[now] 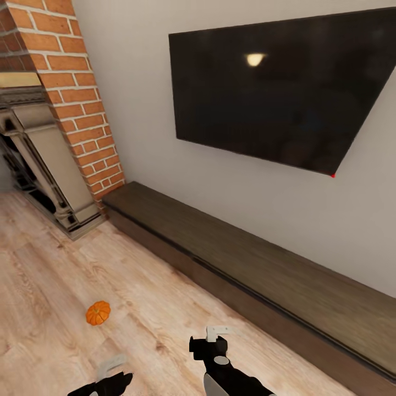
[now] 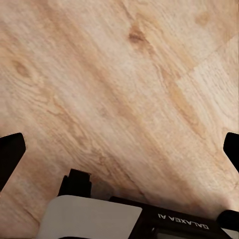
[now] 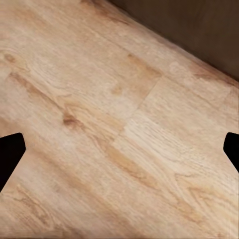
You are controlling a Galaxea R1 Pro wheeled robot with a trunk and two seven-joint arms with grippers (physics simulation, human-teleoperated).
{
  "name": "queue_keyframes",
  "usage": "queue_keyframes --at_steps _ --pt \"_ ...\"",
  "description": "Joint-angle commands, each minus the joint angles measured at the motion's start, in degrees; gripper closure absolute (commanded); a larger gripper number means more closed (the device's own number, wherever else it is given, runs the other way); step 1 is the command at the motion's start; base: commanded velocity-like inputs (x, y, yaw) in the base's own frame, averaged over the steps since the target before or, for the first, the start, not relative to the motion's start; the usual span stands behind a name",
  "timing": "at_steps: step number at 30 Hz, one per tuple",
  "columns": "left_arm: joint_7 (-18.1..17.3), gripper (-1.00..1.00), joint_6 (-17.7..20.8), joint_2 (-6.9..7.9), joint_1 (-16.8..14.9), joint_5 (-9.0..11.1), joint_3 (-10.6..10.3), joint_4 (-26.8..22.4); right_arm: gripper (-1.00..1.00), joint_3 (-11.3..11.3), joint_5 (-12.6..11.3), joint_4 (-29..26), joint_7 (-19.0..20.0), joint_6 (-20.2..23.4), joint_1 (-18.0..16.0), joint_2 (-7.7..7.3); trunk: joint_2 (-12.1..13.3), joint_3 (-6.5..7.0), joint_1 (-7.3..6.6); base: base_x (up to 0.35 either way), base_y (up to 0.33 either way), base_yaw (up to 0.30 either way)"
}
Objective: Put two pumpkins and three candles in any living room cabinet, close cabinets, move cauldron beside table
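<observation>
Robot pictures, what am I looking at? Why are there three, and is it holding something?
It's a pretend robot in a computer game world. The big picture is from its head, looking down at its left gripper and right gripper. The other two come from cameras on its wrists, looking at the wooden floor. A little orange pumpkin lies on that floor. By the wall stands a long brown cabinet, closed, under a black TV. Both grippers are open and holding nothing.
</observation>
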Motion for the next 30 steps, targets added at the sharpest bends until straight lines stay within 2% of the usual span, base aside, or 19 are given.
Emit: queue_keyframes --at_steps 1,30 --pt "0.48 -1.00 0.07 0.10 -0.03 0.43 -0.37 -0.18 -1.00 0.39 -0.43 0.02 -0.40 -0.15 -0.09 0.00 -0.04 -0.05 0.00 0.000 0.000 0.290" --pt "0.89 -1.00 0.02 0.08 -0.01 0.43 -0.35 -0.18 -1.00 0.48 -0.26 0.26 -0.40 -0.20 -0.09 0.00 -0.04 -0.05 0.00 0.000 0.000 0.290"
